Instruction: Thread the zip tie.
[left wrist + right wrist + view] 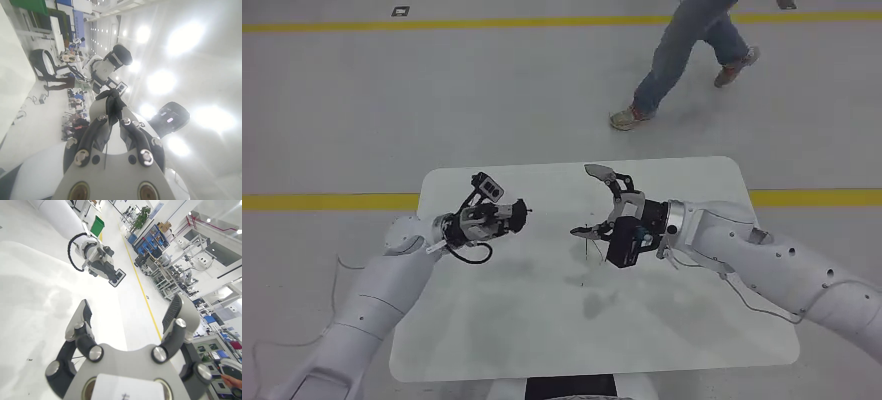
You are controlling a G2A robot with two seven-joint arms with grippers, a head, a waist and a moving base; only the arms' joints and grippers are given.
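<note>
The zip tie (106,149) is a thin black strip, pinched at the tips of my left gripper (113,95) and running back between its fingers. That gripper (519,212) is shut and hovers above the table's left half, pointing at the right one. My right gripper (587,201) faces it from a short gap away over the table's middle, wide open (131,300) with nothing between its ribbed pads (171,310). A thin dark strand (587,255) hangs under its nearer finger; I cannot tell what it is.
The white table (542,330) has rounded corners and a few small dark specks (28,359) on its top. Both arms are held above it. Past its far edge lies the floor with a yellow line (332,201).
</note>
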